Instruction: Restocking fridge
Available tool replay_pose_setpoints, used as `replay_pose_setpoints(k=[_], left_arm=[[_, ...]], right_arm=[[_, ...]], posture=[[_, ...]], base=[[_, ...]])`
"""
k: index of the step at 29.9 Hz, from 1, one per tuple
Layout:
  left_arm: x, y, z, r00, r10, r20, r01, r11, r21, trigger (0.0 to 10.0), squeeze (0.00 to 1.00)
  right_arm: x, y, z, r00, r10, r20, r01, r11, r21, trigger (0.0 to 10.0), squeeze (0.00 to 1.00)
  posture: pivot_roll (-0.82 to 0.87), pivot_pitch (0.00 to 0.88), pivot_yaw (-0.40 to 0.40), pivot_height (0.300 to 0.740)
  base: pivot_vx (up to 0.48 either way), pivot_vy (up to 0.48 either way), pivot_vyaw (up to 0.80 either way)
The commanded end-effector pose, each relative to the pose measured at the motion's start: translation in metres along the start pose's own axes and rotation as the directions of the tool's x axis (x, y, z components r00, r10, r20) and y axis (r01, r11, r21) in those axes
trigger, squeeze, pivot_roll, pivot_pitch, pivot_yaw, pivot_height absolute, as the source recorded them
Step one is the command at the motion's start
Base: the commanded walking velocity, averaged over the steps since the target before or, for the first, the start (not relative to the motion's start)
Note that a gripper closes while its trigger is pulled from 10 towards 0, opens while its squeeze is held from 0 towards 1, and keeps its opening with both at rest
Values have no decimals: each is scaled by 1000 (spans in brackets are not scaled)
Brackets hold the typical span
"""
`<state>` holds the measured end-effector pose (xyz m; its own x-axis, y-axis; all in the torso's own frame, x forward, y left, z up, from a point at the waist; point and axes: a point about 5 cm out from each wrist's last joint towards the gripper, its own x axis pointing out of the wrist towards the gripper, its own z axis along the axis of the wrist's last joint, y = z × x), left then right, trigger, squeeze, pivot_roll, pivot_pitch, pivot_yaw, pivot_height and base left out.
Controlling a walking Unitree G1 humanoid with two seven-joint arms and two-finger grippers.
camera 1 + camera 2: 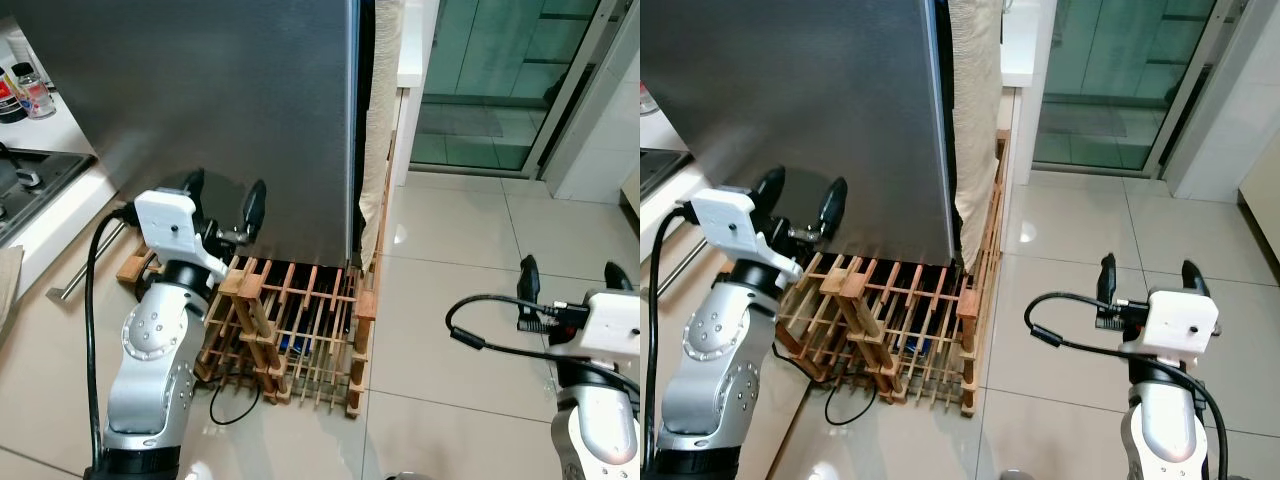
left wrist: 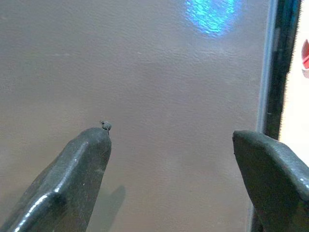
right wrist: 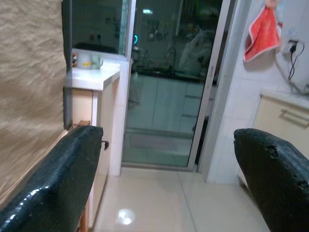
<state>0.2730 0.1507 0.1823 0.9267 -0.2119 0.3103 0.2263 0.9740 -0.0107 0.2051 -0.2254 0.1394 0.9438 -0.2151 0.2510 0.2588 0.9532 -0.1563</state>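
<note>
The grey steel fridge door (image 1: 220, 110) stands shut in front of me, its right edge (image 1: 354, 130) meeting a dark gap. My left gripper (image 1: 225, 200) is open and held close to the lower part of that door, with nothing between its fingers (image 2: 72, 169). In the left wrist view the door surface (image 2: 159, 87) is just beyond the fingertips, with the door edge (image 2: 270, 67) to one side. My right gripper (image 1: 572, 275) is open and empty, high over the tiled floor to the right, away from the fridge.
A wooden lattice rack (image 1: 300, 330) sits on the floor at the fridge's foot, with a black cable (image 1: 235, 405) beside it. A counter with a hob (image 1: 30, 185) and bottles (image 1: 30, 90) is at left. A cloth (image 1: 380, 120) hangs beside the fridge. Glass sliding doors (image 1: 500, 80) stand at right.
</note>
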Motion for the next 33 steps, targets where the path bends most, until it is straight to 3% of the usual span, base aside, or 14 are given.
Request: replay_pose_setpoints(k=[1,7,14,28,33], left_arm=[[1,-2,-1,1000,-13,-2,13,1000,-4,10000,0],[3,-9,0,999,-44,26,44,999,8,10000,0],[1,-16,6,994,-82,70,80,996,25,10000,0],[5,-19,4,993,-97,70,94,995,43,10000,0],[11,-18,-5,996,-89,22,88,995,36,10000,0]], right_arm=[[4,-1,4,1000,-7,10,7,1000,-4,10000,0],[9,-2,1,1000,1,4,-1,999,-36,10000,0],[14,-7,-6,1000,1,-12,-2,998,-66,10000,0],[18,-4,-9,1000,22,-15,-23,996,-82,10000,0],[20,-4,-10,999,27,-18,-29,996,-90,10000,0]], posture=[[-141,0,73,740],[-140,0,62,740],[-132,0,55,740],[-133,0,52,740],[-136,0,50,740]], base=[[0,0,0],[0,0,0],[305,-346,0],[368,-301,0],[184,-50,0]])
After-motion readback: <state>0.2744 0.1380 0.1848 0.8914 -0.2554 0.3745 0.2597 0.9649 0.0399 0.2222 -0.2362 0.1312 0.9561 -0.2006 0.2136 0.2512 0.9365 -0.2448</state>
